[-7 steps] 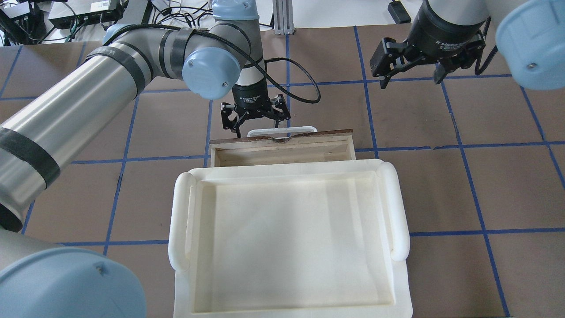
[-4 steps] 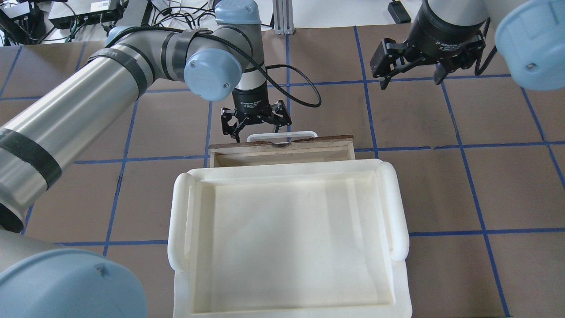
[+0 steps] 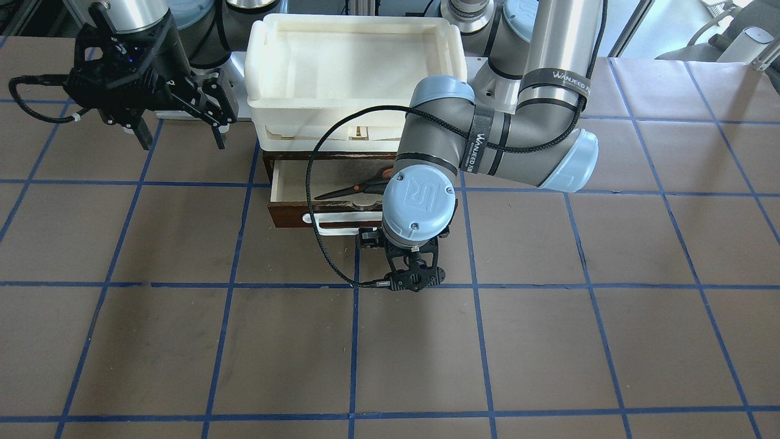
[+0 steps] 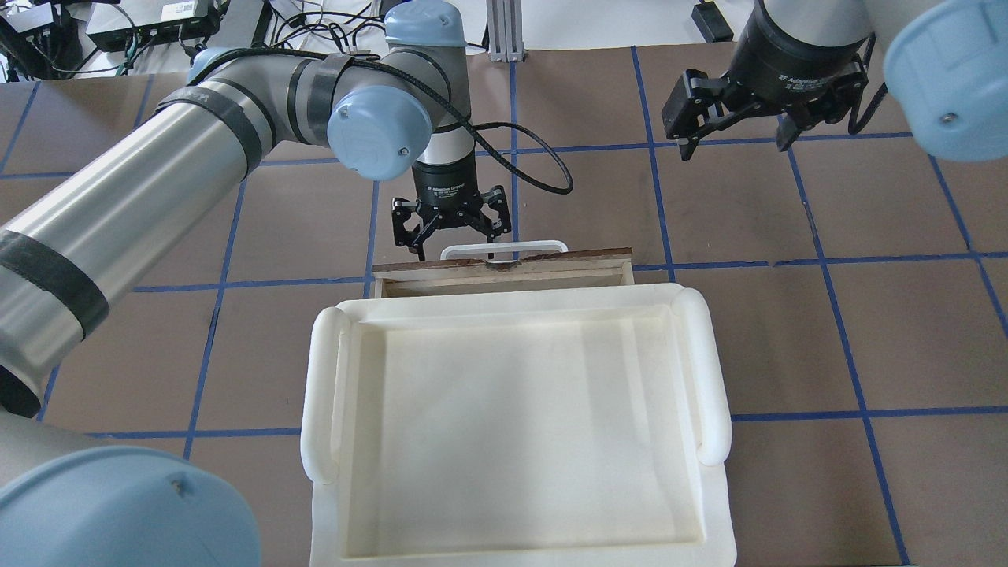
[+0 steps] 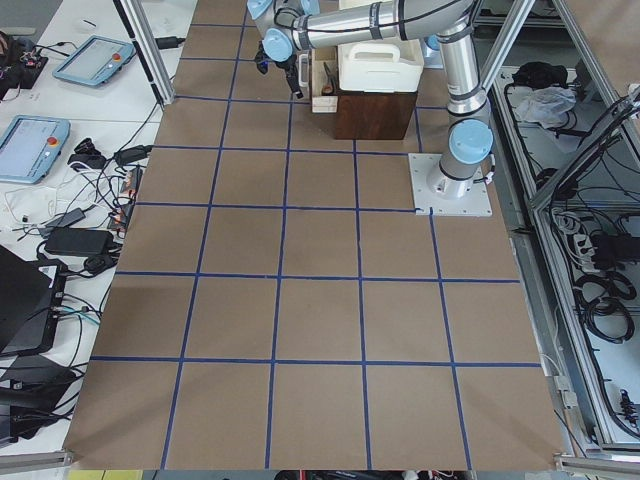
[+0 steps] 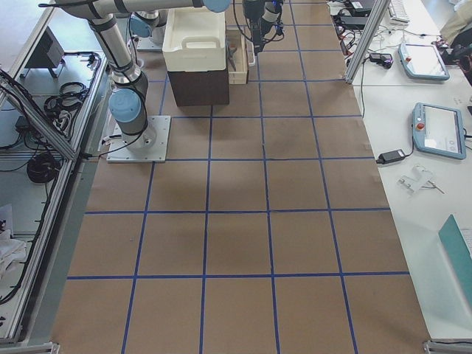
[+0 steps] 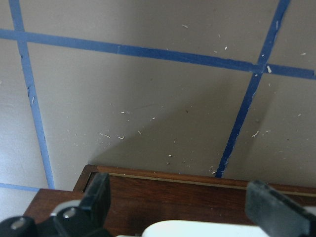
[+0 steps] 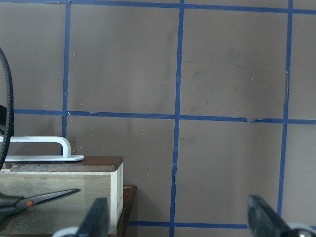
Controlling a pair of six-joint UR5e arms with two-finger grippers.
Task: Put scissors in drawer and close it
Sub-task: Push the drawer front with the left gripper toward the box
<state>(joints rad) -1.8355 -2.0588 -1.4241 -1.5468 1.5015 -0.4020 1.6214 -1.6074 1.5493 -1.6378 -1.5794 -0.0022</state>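
Pushed further in than a second ago, the drawer (image 4: 504,262) now shows only a thin strip of its pale interior in the overhead view. The left gripper (image 4: 455,241) has come toward the robot with it.

At left, that gripper sits at the drawer's far face. Its jaws are apart, one finger on each side of the left end of the white bar handle (image 4: 504,248), and they clamp nothing.

In the middle, the drawer is partly open, sticking out on the far side from under stacked cream-white trays (image 4: 709,370). The scissors (image 3: 356,189) lie flat inside it, blades pointing toward the robot's right.

The scissors look light, stiff and thin and need no more handling. The drawer is probably rigid wood that slides straight. Its top edge is chipped, so a flat push on the dark front near the middle of the handle seems the best hold. An off-centre push may skew it.

At right, the right gripper (image 4: 735,140) hangs well apart from the drawer with jaws wide and empty. It has not moved.
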